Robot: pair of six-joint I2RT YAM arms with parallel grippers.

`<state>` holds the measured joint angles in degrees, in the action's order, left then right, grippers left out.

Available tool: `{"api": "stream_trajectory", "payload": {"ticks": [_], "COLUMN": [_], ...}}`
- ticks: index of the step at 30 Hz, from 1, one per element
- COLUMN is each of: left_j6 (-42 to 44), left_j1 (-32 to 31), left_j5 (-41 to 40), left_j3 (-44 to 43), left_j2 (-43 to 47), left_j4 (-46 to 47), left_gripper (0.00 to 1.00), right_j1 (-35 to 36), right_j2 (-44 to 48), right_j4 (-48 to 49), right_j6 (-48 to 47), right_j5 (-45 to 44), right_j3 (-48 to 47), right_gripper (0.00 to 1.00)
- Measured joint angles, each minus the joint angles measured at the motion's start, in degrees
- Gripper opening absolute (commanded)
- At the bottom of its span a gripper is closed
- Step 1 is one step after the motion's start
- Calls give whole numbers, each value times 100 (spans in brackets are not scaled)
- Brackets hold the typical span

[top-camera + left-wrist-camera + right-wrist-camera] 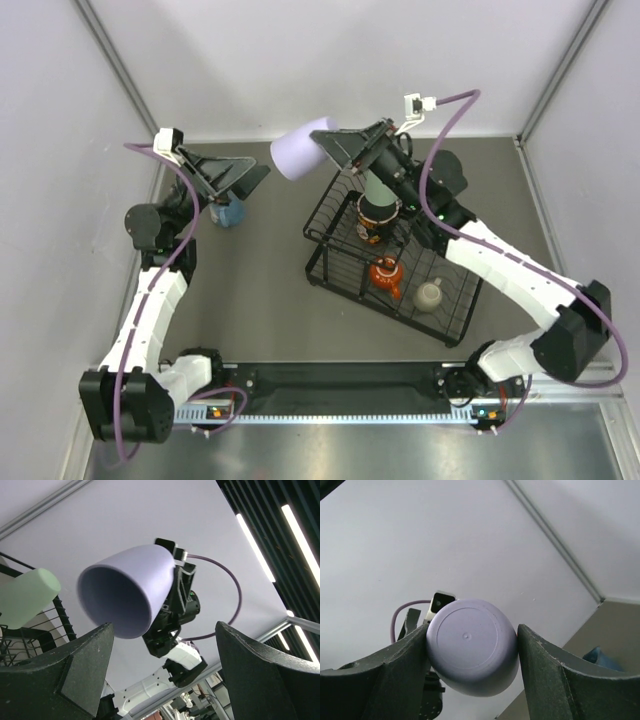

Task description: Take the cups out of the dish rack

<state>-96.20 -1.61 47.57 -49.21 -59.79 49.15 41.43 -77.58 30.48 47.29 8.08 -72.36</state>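
Note:
My right gripper [325, 143] is shut on the lavender tumbler [297, 155] and holds it tilted on its side, high above the table left of the dish rack [330, 255]; its base shows between my fingers in the right wrist view [470, 652]. My left gripper [250, 180] is open and empty, facing the tumbler's mouth [117, 597]. In the rack stand the mint-green tumbler [378, 187], the red patterned mug [378, 218], the orange cup [386, 275] and the beige mug [430, 296]. The blue mug [229, 212] stands on the table under my left gripper.
White walls close in the table on the left, back and right. The rack sits at an angle right of centre. A black rail with the arm bases [330, 385] runs along the near edge.

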Motion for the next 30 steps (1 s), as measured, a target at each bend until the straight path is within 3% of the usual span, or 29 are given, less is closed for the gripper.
{"api": "stream_trajectory", "payload": {"ticks": [8,16,20,22,23,24,25,28,29,30], "left_j6": [-210,-245,-166,-127,-98,-74,-61,-101,-72,7], "left_j1": [-13,-52,-120,-144,-155,-162,-166,-177,-177,-179], "left_j5": [-7,-61,-70,-72,-68,-61,-57,-55,-48,-42], "left_j3": [11,37,42,42,44,48,50,61,61,61], "left_j2": [0,0,0,-9,-13,-28,-46,-63,-55,-37], "left_j4": [275,293,271,262,256,240,214,57,-37,-155], "left_gripper": [80,65,54,37,27,3,0,0,0,0], "right_j1": [4,24,101,160,186,205,225,223,223,221], "right_j2": [-540,-756,-828,-879,-901,-922,-933,-935,-925,-905], "right_j4": [833,1493,1585,1596,1635,1674,1705,1766,1777,1755], "right_j6": [852,1335,1403,1425,1449,1467,1499,1447,1432,1421], "right_j5": [466,675,704,710,715,717,717,688,660,634], "right_j3": [87,188,258,293,326,350,372,474,522,566], "right_gripper": [0,0,5,7,11,15,18,43,61,69]}}
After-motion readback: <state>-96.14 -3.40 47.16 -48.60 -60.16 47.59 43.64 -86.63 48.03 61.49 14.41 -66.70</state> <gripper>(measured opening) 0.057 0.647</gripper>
